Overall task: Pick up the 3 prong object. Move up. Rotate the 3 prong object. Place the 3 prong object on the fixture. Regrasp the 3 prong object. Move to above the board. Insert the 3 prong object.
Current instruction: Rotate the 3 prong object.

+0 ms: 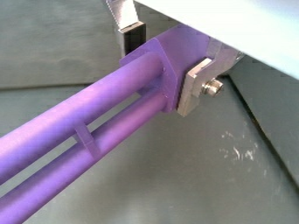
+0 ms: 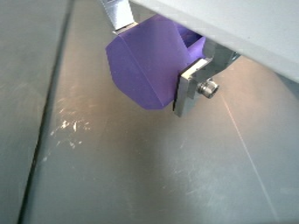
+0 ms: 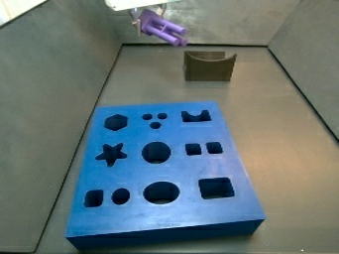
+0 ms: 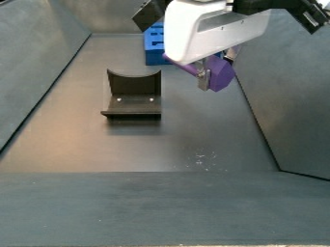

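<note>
My gripper is up in the air near the back wall and is shut on the light-purple 3 prong object. In a wrist view its long prongs run away from the silver fingers, which clamp its flat base. In a wrist view the base fills the space between the fingers. The dark fixture with its U-shaped notch stands on the floor below and to the right of the gripper; it also shows in a side view. The blue board lies nearer the front.
Grey walls enclose the floor on all sides. A strip of the blue board shows behind the gripper in a side view. Scratched grey floor lies beneath the gripper.
</note>
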Tool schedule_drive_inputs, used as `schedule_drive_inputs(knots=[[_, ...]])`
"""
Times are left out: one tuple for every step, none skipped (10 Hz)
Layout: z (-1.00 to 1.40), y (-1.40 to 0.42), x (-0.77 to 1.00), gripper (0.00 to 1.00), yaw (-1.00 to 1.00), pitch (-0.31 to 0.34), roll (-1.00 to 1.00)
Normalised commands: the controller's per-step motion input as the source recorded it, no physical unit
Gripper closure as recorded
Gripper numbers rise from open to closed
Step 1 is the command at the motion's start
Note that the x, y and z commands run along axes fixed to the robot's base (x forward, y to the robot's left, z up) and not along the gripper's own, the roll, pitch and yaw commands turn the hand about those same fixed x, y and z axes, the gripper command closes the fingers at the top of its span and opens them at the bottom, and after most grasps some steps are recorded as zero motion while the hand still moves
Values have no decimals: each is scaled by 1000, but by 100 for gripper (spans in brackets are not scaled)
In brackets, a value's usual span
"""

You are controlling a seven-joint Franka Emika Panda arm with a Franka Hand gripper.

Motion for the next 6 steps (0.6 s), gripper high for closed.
schedule_drive_inputs(knots=[[-44, 2, -21, 100, -1000, -5, 1], [-36, 3, -13, 100, -1000, -6, 1], [-29, 5, -6, 100, -1000, -6, 1], [-25, 5, -3, 100, -1000, -6, 1], [-22, 6, -1, 100, -1000, -7, 1], [-21, 6, 0, 100, -1000, -7, 1]])
